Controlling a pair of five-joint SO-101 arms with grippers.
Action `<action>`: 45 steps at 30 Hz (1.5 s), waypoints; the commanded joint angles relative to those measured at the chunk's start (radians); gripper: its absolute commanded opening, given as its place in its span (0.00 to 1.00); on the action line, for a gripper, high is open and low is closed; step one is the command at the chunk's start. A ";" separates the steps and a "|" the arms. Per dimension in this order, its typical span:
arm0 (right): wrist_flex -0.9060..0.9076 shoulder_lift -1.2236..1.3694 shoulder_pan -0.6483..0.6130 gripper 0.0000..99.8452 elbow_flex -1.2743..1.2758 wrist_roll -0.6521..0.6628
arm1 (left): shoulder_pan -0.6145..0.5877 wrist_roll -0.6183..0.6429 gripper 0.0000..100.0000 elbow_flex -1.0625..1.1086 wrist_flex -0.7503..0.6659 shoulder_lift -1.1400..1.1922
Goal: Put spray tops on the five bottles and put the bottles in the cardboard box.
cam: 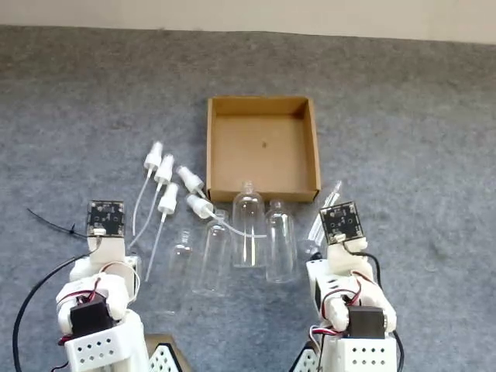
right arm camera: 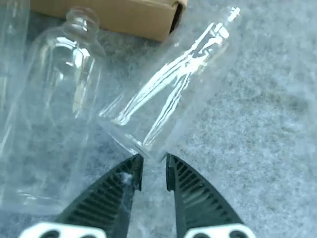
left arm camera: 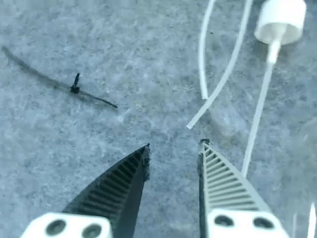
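Note:
The open cardboard box point(cam: 263, 147) sits at the middle back. Several white spray tops point(cam: 164, 172) with long tubes lie left of it. Clear bottles point(cam: 248, 225) lie side by side in front of the box. My left gripper point(left arm camera: 174, 148) is open over bare carpet, with one spray top point(left arm camera: 280, 22) and its tube ahead of it to one side. My right gripper point(right arm camera: 153, 161) is open by a narrow gap, its tips just at the base of a tilted clear bottle point(right arm camera: 173, 84). Another bottle point(right arm camera: 59, 99) lies beside that one, near the box corner point(right arm camera: 124, 17).
A black zip tie point(left arm camera: 74, 89) lies on the grey carpet point(cam: 418, 155) off to the left point(cam: 50, 225). The left arm point(cam: 105, 221) and right arm point(cam: 341, 225) stand at the near edge. Open carpet lies right of the box.

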 commanded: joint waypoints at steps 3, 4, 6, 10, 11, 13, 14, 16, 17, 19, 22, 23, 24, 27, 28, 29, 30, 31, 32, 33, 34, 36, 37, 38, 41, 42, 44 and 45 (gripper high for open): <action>-0.001 -0.010 0.070 0.05 0.073 0.077 | -0.016 -0.115 0.15 0.019 -0.017 -0.004; 0.016 -0.002 0.085 0.05 0.028 0.068 | -0.016 -0.115 0.15 0.019 -0.017 -0.004; 0.022 -0.001 0.105 0.05 -0.048 0.064 | -0.016 -0.115 0.15 0.019 -0.017 -0.004; 0.033 0.002 0.114 0.06 -0.150 0.066 | -0.016 -0.115 0.15 0.019 -0.017 -0.004; 0.033 0.002 0.114 0.08 -0.165 0.066 | -0.016 -0.115 0.15 0.019 -0.017 -0.004; 0.035 0.016 0.114 0.12 -0.196 0.064 | -0.016 -0.115 0.15 0.019 -0.017 -0.004; 0.033 0.041 0.114 0.14 -0.222 0.061 | -0.016 -0.115 0.15 0.019 -0.017 -0.004; 0.033 0.127 0.114 0.16 -0.282 0.060 | -0.016 -0.115 0.15 0.019 -0.017 -0.004; 0.033 0.183 0.114 0.16 -0.315 0.058 | -0.016 -0.115 0.15 0.019 -0.017 -0.004; 0.033 0.320 0.111 0.16 -0.404 0.046 | -0.016 -0.115 0.15 0.019 -0.017 -0.004; 0.035 0.561 0.108 0.16 -0.575 -0.034 | -0.016 -0.115 0.15 0.019 -0.017 -0.004; 0.039 0.651 0.107 0.16 -0.634 -0.055 | -0.016 -0.115 0.15 0.019 -0.017 -0.004; 0.056 0.748 0.105 0.16 -0.697 -0.075 | -0.016 -0.115 0.15 0.019 -0.017 -0.004; 0.128 1.033 0.056 0.17 -0.894 -0.129 | -0.016 -0.115 0.15 0.019 -0.017 -0.004; 0.140 1.118 0.030 0.19 -0.954 -0.141 | -0.016 -0.115 0.15 0.019 -0.017 -0.004; 0.148 1.201 0.004 0.21 -1.009 -0.157 | -0.016 -0.115 0.15 0.019 -0.017 -0.004; 0.147 1.268 -0.016 0.24 -1.055 -0.176 | -0.016 -0.115 0.15 0.019 -0.017 -0.004; 0.142 1.331 -0.028 0.26 -1.098 -0.199 | -0.016 -0.115 0.15 0.019 -0.017 -0.004; 0.142 1.389 -0.035 0.27 -1.136 -0.219 | -0.016 -0.115 0.15 0.019 -0.017 -0.004; 0.142 1.438 -0.036 0.28 -1.168 -0.232 | -0.016 -0.115 0.15 0.019 -0.017 -0.004; 0.137 1.478 -0.035 0.28 -1.196 -0.238 | -0.018 -0.115 0.15 0.019 -0.017 -0.004; 0.119 1.540 -0.033 0.28 -1.227 -0.236 | -0.018 -0.115 0.15 0.019 -0.017 -0.004; 0.102 1.561 -0.027 0.28 -1.227 -0.236 | -0.018 -0.115 0.15 0.019 -0.017 -0.004; 0.087 1.578 -0.013 0.28 -1.227 -0.235 | -0.018 -0.115 0.15 0.019 -0.017 -0.004; 0.070 1.607 0.042 0.28 -1.228 -0.176 | -0.018 -0.117 0.15 0.019 -0.017 -0.004; 0.068 1.612 0.061 0.28 -1.228 -0.164 | -0.018 -0.117 0.15 0.019 -0.017 -0.004; 0.068 1.618 0.096 0.28 -1.228 -0.158 | -0.018 -0.117 0.15 0.019 -0.017 -0.004; 0.064 1.620 0.105 0.28 -1.228 -0.147 | -0.018 -0.117 0.15 0.019 -0.017 -0.004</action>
